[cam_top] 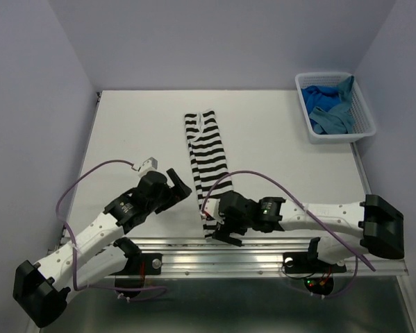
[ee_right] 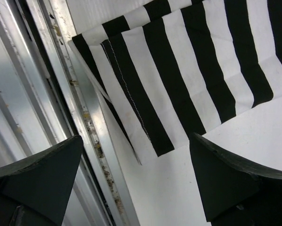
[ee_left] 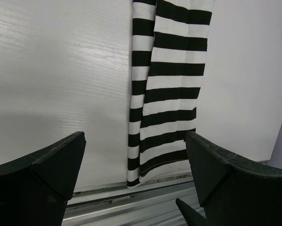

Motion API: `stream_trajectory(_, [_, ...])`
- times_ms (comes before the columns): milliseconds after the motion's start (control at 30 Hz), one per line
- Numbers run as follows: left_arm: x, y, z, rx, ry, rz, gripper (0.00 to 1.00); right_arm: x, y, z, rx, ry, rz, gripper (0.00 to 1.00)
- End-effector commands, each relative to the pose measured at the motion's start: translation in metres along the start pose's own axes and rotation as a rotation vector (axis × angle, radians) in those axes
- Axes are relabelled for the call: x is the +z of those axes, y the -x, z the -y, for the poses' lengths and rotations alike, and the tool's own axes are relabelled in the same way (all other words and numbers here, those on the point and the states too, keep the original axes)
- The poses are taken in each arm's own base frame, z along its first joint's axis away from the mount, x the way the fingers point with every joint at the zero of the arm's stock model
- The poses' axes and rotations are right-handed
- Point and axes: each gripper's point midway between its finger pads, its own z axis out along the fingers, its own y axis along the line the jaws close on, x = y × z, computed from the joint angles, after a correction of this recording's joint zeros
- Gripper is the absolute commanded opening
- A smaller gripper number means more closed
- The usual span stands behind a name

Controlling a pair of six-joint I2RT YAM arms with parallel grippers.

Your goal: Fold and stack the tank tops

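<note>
Arms crouch low, left gripper beside, right gripper over the striped tank top, both gaping, empty.

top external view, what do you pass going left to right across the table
left arm's black end effector → black-and-white striped fabric tank top → white plastic lattice basket

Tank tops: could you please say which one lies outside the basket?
The black-and-white striped tank top, flat on the table; the blue ones sit in the white lattice basket.
</note>
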Motion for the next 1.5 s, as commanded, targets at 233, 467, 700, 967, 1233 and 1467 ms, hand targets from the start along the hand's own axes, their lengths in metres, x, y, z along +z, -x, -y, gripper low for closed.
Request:
stream_trajectory(233, [0.000,0.005,-0.017,-0.014,0.081,0.038,0.99,0.036,0.007,0.000,-0.154,-0.073,-0.043,0.91])
stream_trajectory(467, [0.000,0.007,-0.022,-0.015,0.103,0.058,0.99,0.049,-0.009,-0.009,-0.115,-0.041,-0.066,0.74])
stream_trajectory(700, [-0.002,0.010,-0.023,-0.020,0.108,0.070,0.99,0.063,-0.015,-0.011,-0.098,-0.055,-0.083,0.43])
stream_trajectory(967, [-0.005,0.014,-0.027,-0.018,0.123,0.092,0.99,0.037,0.005,-0.053,-0.067,0.021,-0.046,0.12])
stream_trajectory(1233, [-0.008,0.019,-0.023,-0.007,0.117,0.103,0.99,0.007,0.036,-0.042,-0.037,-0.044,-0.031,0.08])
stream_trajectory(1467, [-0.007,0.025,-0.013,0.009,0.098,0.115,0.99,-0.015,0.072,-0.022,-0.035,-0.112,0.031,0.08])
